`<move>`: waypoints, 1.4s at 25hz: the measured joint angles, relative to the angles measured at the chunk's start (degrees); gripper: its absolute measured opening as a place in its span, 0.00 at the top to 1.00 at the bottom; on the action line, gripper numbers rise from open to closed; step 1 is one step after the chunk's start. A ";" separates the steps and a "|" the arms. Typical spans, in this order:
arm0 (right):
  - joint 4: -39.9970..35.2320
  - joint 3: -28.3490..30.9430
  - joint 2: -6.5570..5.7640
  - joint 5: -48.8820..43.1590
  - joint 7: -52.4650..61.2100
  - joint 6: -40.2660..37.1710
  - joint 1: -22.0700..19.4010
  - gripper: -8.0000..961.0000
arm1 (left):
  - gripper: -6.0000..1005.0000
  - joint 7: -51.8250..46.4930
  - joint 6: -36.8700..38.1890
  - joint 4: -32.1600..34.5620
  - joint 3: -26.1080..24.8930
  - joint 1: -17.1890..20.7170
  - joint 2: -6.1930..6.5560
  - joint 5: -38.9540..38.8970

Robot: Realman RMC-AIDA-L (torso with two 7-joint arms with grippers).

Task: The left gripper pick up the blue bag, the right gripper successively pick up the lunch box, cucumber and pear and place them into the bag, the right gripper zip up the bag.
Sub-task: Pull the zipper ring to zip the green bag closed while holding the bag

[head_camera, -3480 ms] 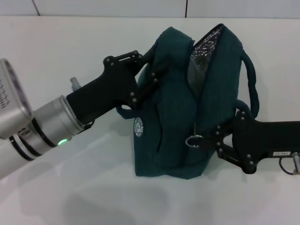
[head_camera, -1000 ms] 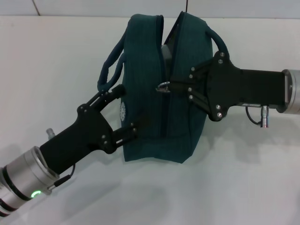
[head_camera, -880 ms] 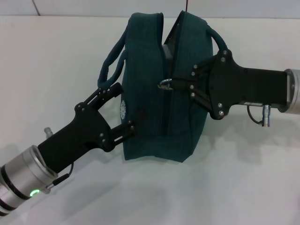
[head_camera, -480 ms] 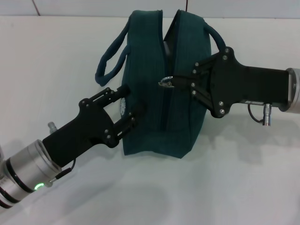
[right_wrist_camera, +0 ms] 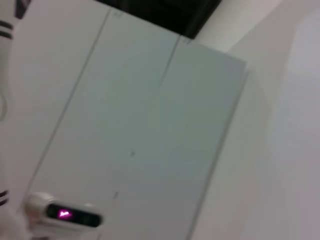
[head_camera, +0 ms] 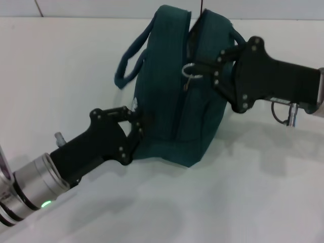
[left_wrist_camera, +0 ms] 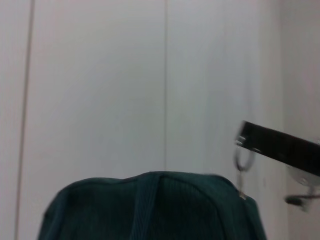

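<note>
The right gripper [head_camera: 205, 72] is pinching the silver ring pull [head_camera: 188, 71] of the zipper on the blue bag's [head_camera: 174, 96] upper middle. The left gripper [head_camera: 135, 121] is clamping the bag's near left edge, beside a small white round logo [head_camera: 134, 104] too hidden to read. The bag is tilting on the white table [head_camera: 243, 192], its loop handle [head_camera: 129, 63] hanging left. The right wrist view is showing mostly pale panels.

The bag [head_camera: 177, 96] is dark teal-blue with a silver ring pull [head_camera: 188, 71]. Both end effectors are black: left [head_camera: 132, 121], with a silver wrist and green light; right [head_camera: 202, 68]. The counter [head_camera: 61, 66] is white.
</note>
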 joint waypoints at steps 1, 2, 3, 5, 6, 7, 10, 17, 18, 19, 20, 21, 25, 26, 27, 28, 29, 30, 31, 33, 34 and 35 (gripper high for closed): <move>0.14 -0.05 0.00 0.67 -0.16 0.13 -0.10 0.97 | 0.77 0.53 0.00 0.07 0.01 -0.05 0.00 0.72; 0.28 -0.10 0.00 1.34 -0.26 0.26 -0.24 0.97 | 0.81 1.02 0.00 0.11 0.00 -0.11 0.00 1.21; 0.38 -0.08 0.00 2.05 -0.29 0.42 -0.39 0.97 | 0.85 1.48 -0.01 0.13 0.01 -0.19 0.00 1.61; 0.49 0.07 0.00 2.98 -0.30 0.82 -0.55 0.97 | 0.88 2.04 0.00 -0.11 0.00 -0.50 0.02 2.02; 0.54 0.20 0.00 3.53 -0.31 1.07 -0.64 0.97 | 0.89 2.04 0.00 -0.11 0.00 -0.50 0.02 2.02; 0.56 0.23 0.00 5.34 -0.32 1.75 -1.20 0.97 | 0.91 2.06 0.00 -0.17 -0.01 -0.57 0.09 2.08; 0.56 0.26 0.00 7.18 -0.39 2.42 -1.81 0.97 | 0.93 2.13 0.00 -0.20 -0.01 -0.41 0.20 2.16; 0.61 0.35 -0.08 13.16 -2.53 5.78 -3.71 0.97 | 0.92 2.19 0.00 -0.05 -0.05 0.07 0.57 2.00; 0.63 0.36 -0.09 13.81 -2.85 5.94 -4.05 0.97 | 0.92 2.18 0.00 -0.01 -0.02 0.11 0.66 2.05; 0.63 0.37 -0.09 14.33 -3.13 6.07 -4.34 0.97 | 0.91 2.14 -0.01 0.05 0.00 0.19 0.76 2.06; 0.63 0.38 -0.09 14.60 -3.41 6.12 -4.62 0.97 | 0.91 2.05 -0.01 0.13 -0.01 0.31 0.88 2.06; 0.61 0.39 -0.09 14.91 -3.77 6.15 -4.91 0.97 | 0.91 1.94 0.02 0.20 -0.05 0.51 0.99 2.05; 0.71 0.40 -0.08 15.80 -5.67 6.20 -5.71 0.97 | 0.90 1.38 0.69 0.48 -0.18 1.20 1.51 1.89; 0.72 0.25 -0.08 15.83 -5.86 6.19 -5.82 0.97 | 0.90 0.93 0.90 0.56 -0.24 1.35 1.65 1.83; 0.71 0.15 -0.08 15.82 -5.91 6.16 -5.84 0.97 | 0.89 0.51 1.06 0.60 -0.31 1.46 1.73 1.75; 0.71 -0.22 -0.09 15.70 -6.00 6.02 -5.85 0.97 | 0.89 -0.14 1.14 0.71 -0.44 1.54 1.80 1.48; 0.72 -0.72 -0.10 15.56 -6.06 5.84 -5.85 0.97 | 0.89 -0.87 1.17 0.85 -0.50 1.59 1.81 1.16; 0.71 -1.43 -0.08 15.38 -6.12 5.63 -5.85 0.97 | 0.89 -1.72 1.19 1.05 -0.58 1.60 1.78 0.73; 0.61 -2.40 -0.07 15.37 -6.20 5.56 -5.85 0.97 | 0.88 -3.20 1.22 1.28 -0.63 1.46 1.60 0.25; 0.22 -4.35 -0.03 15.58 -6.31 5.47 -5.63 0.97 | 0.88 -3.66 1.23 1.29 -0.62 1.33 1.47 0.20; 0.22 -4.35 -0.03 15.58 -6.31 5.47 -5.63 0.97 | 0.88 -3.81 1.23 1.32 -0.62 1.26 1.36 0.12; 0.17 -4.54 -0.03 15.63 -6.34 5.45 -5.54 0.97 | 0.87 -3.97 1.24 1.35 -0.62 1.25 1.12 -0.05</move>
